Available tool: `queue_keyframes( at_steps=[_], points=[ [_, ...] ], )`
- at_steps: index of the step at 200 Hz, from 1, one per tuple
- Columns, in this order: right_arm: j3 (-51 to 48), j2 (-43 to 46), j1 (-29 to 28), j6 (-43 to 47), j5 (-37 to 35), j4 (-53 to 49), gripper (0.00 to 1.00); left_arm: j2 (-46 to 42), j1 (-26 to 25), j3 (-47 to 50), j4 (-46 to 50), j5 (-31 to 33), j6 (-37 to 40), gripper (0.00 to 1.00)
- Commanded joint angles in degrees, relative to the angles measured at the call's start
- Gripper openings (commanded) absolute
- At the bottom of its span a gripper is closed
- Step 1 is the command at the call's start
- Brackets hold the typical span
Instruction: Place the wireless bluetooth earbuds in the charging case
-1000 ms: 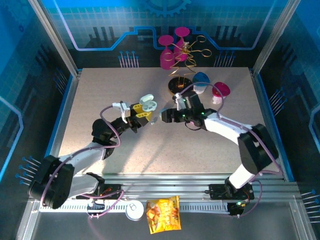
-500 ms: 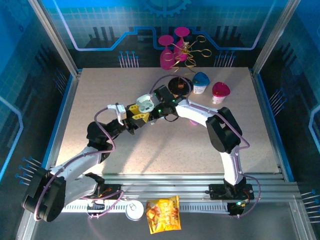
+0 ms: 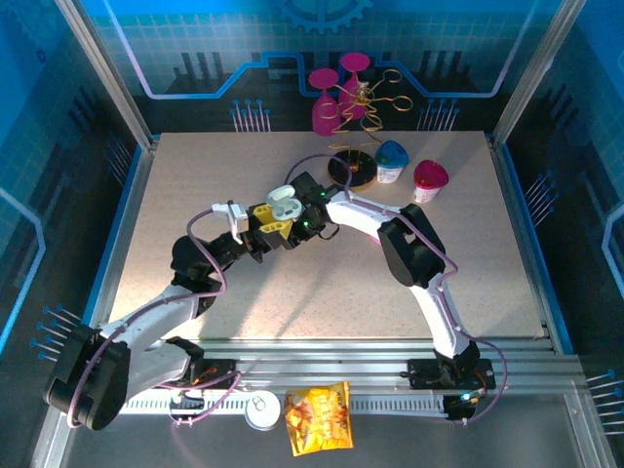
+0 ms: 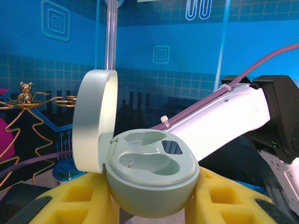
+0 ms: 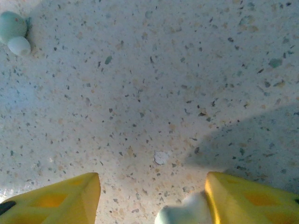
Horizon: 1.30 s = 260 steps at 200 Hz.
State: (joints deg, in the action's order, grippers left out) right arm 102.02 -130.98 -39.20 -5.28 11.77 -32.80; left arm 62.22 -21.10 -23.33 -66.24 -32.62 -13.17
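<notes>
Speckled beige stone covers the table, the biggest surface here. At its back stand 2 small tubs, 1 blue-topped and 1 pink-topped, both domed over, so what they hold cannot be told.

The mint-green charging case sits upright and raised off the table near the middle. Its lid is hinged up on the left. The 2 wells show bare mint plastic, and a dark glossy patch lies beside them.

The left arm runs diagonally from its base at the near left, bends at the elbow and reaches to the centre. The left gripper is clenched on the case's lower shell, 1 yellow foam pad on each side.

The right arm rises from the near right, folds at a high elbow and sweeps left. The right gripper is just beside the case on its right, pointing down at a slant towards the table. Its yellow fingers stand well apart, not closed on anything.

A blurred mint-white earbud touches the inner face of 1 finger, apart from the other. Another earbud, mint with a paler tip, lies on the table well away from both fingers.
</notes>
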Motion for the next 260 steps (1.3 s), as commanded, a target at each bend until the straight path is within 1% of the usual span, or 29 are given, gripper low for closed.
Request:
queue_keyframes(
  at_steps=[1,50,94,132,169,186,215,230,245,260],
  points=[
    [-0.9,0.3,-0.1,0.3,-0.4,-2.6,0.61,0.1,0.4,1.0,-1.3,0.2,0.6,0.19],
    [-7.0,4.4,-0.3,-1.6,-0.8,-0.5,0.60,0.8,0.4,1.1,-1.9,0.2,0.3,0.19],
    [-8.8,7.2,-0.9,-3.2,-1.0,-1.8,0.56,1.4,0.4,1.0,-3.0,0.1,-0.3,0.19],
    [-10.8,8.9,-0.9,-4.1,0.4,-2.5,0.54,2.2,0.4,1.0,-3.3,0.2,-0.3,0.19],
    [-15.1,12.0,-1.1,-5.5,4.2,-0.6,0.54,2.6,0.4,1.1,-3.7,0.2,-0.2,0.19],
    [-17.5,13.4,-1.1,-5.9,7.2,2.2,0.54,3.0,0.4,0.9,-4.0,0.3,-0.1,0.19],
    [-20.8,15.8,-1.2,-6.7,10.4,6.2,0.53,4.1,0.4,0.7,-5.1,0.2,-0.5,0.19],
    [-22.1,16.9,-1.1,-7.0,9.0,7.6,0.53,4.6,0.4,0.6,-5.6,0.1,-0.7,0.19],
    [-22.3,17.0,-0.6,-7.2,6.3,8.5,0.60,5.1,0.4,0.6,-6.0,0.0,-0.8,0.19],
    [-21.0,15.9,0.1,-6.8,5.3,8.2,0.61,5.5,0.4,0.5,-6.7,-0.1,-1.0,0.19]
  ],
)
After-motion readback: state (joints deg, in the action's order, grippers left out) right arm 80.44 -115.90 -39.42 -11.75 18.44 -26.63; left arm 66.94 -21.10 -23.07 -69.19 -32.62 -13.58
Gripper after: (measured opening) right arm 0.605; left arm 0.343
